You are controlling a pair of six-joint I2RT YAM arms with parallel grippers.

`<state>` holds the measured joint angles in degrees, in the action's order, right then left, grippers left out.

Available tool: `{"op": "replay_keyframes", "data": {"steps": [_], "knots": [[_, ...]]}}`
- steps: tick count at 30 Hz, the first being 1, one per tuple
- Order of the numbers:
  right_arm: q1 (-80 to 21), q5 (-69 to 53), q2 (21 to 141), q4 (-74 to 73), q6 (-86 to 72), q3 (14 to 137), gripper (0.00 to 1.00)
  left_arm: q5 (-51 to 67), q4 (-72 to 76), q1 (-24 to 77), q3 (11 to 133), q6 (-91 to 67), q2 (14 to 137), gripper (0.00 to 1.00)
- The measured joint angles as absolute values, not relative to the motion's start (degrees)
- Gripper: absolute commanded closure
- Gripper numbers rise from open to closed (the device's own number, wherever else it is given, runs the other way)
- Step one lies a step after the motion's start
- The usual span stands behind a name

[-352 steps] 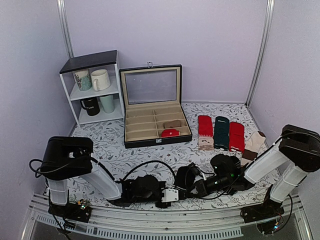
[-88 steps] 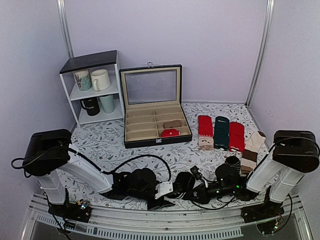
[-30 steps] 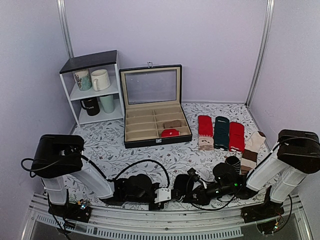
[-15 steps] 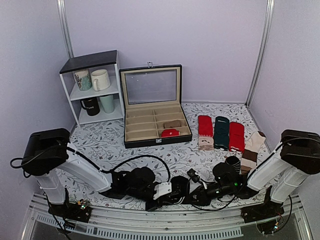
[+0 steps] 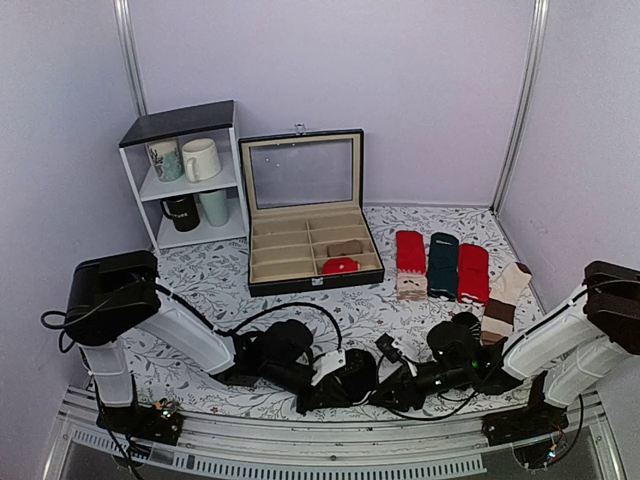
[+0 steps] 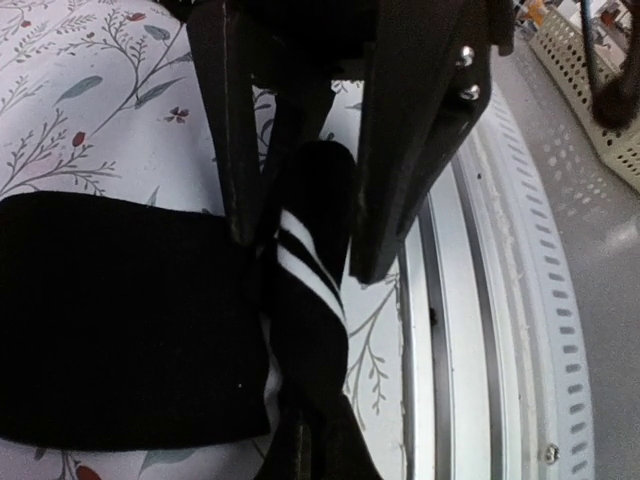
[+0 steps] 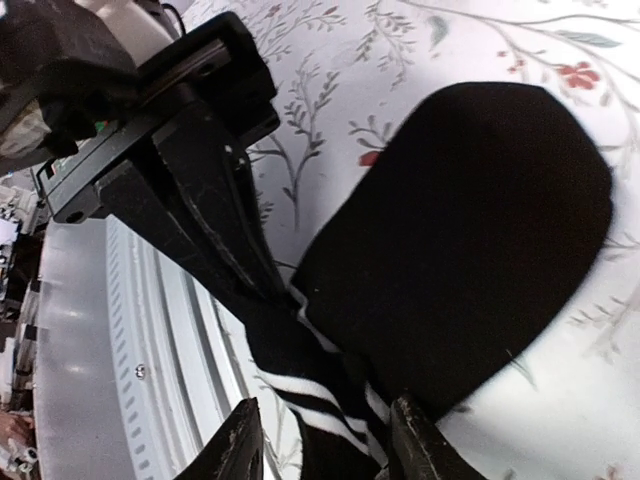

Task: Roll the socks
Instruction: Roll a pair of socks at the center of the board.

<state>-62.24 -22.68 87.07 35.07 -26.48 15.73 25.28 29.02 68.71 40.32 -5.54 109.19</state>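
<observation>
At the near edge of the counter (image 5: 200, 300), just beside the metal rail (image 6: 500, 300), both grippers lay low over the flowered cloth, facing each other. The left gripper (image 6: 305, 255) was closed on the socks (image 6: 120, 320), pinching the bunched cuff with its white bands between the two fingers. The right gripper (image 7: 328, 425) was open around the same cuff a little farther along. The flat black body of the socks lay on the cloth, spreading away from the pinched end toward the middle of the counter.

Farther back on the right, a brown-and-cream striped sock (image 5: 505, 300) lay near the right arm. Beyond it a red sock (image 5: 410, 252), a dark green sock (image 5: 442, 262) and a second red sock (image 5: 473, 270) lay side by side in a row. Left of these stood an open black box (image 5: 262, 283) with its glass lid up. It held a red bundle (image 5: 340, 266) in the nearest right compartment and a brown bundle (image 5: 345, 247) in the one behind. At the far left a white shelf (image 5: 127, 170) held mugs (image 5: 200, 158).
</observation>
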Motion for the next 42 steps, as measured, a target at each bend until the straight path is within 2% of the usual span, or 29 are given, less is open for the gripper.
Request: {"op": "replay_keyframes", "data": {"steps": [9, 14, 17, 20, 28, 42], "knots": [[-62.2, -10.8, 73.1, 26.8, -23.2, 10.9, 0.49, 27.6, 31.1, 67.9, 40.3, -7.0, 110.4, 1.0], [-63.8, -7.3, 60.9, 28.7, -18.0, 6.8, 0.47, 28.1, 31.4, 67.7, 40.3, -7.0, 110.7, 1.0], [-66.9, -6.3, 58.6, 31.7, -13.8, 5.8, 0.47, 28.1, 31.8, 67.7, 40.1, -7.1, 110.7, 1.0], [-69.5, -5.8, 60.5, 34.3, -9.8, 5.9, 0.46, 28.1, 32.2, 67.6, 39.9, -7.1, 110.8, 1.0], [-72.1, -4.4, 75.7, 39.8, -1.0, 9.0, 0.47, 28.9, 32.8, 67.4, 39.9, -7.1, 111.1, 1.0], [-72.1, -5.1, 85.3, 43.0, 4.0, 13.3, 0.5, 29.1, 33.8, 67.3, 39.5, -7.1, 111.3, 1.0]]}}
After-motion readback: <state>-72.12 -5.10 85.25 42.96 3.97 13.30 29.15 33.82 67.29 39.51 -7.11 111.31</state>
